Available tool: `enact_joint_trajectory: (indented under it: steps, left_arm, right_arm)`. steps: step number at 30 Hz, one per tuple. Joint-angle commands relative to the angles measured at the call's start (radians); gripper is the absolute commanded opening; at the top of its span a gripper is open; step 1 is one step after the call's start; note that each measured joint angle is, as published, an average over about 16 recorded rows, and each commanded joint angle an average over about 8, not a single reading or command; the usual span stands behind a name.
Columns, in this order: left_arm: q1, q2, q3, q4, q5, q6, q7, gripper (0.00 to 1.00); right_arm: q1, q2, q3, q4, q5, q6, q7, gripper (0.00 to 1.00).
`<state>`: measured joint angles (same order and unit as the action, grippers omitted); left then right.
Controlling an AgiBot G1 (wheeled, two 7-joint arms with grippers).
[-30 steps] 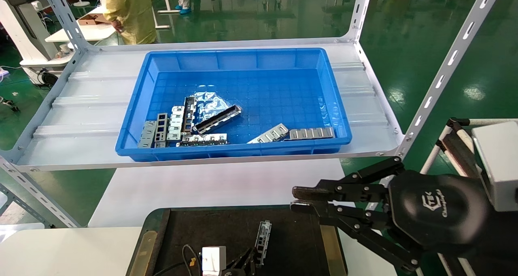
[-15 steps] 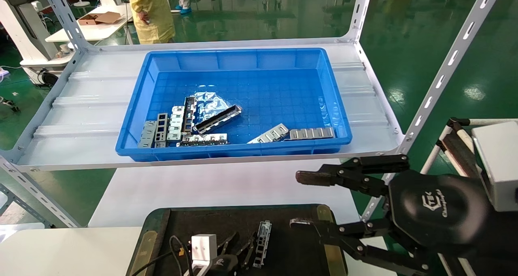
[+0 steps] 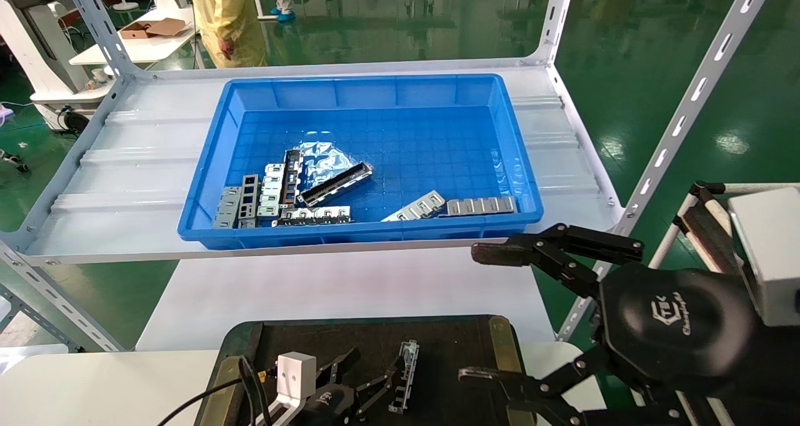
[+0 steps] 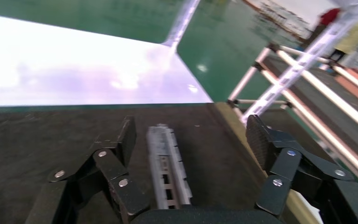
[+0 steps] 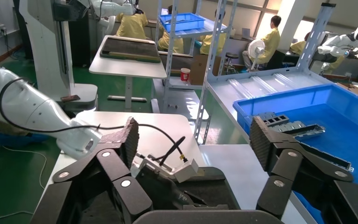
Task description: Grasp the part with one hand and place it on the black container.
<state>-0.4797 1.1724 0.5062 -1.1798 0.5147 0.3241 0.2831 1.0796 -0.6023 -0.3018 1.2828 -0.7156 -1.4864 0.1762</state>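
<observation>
Your left hand (image 3: 369, 391) is hovering at the bottom centre of the head view, jaws spread wide with the part (image 3: 405, 376) lying between them, free of both fingers (image 4: 127, 139), on the black container (image 3: 450, 351). Your right hand (image 3: 500, 313), lower right, is also gaping open and holding nothing. Its palm is showing a white logo, too small to read.

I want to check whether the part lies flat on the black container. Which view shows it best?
The left wrist view: the part fills the frame's middle, between the open left pincer. The head view shows it small; the right wrist view hides it.
</observation>
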Motion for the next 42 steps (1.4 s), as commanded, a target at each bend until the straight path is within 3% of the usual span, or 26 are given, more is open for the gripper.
enact_joint_trajectory:
  steps: [1, 10, 21, 42]
  left_arm:
    - [-0.011, -0.032, 0.022, 0.002, -0.004, 0.035, -0.024, 1.00]
    - [-0.087, -0.211, 0.109, -0.008, 0.014, 0.198, -0.138, 1.00]
    - [-0.140, -0.379, 0.147, -0.055, 0.033, 0.394, -0.210, 1.00]
    - [-0.193, -0.562, 0.154, -0.141, 0.034, 0.617, -0.274, 1.00]
  right_arm:
    - [0.000, 0.000, 0.000, 0.000, 0.000, 0.000, 0.000, 1.00]
    - [0.000, 0.000, -0.001, 0.000, 0.000, 0.000, 0.000, 1.00]
    - [0.000, 0.000, -0.001, 0.000, 0.001, 0.000, -0.001, 1.00]
    - [0.000, 0.001, -0.002, 0.000, 0.001, 0.001, -0.001, 1.00]
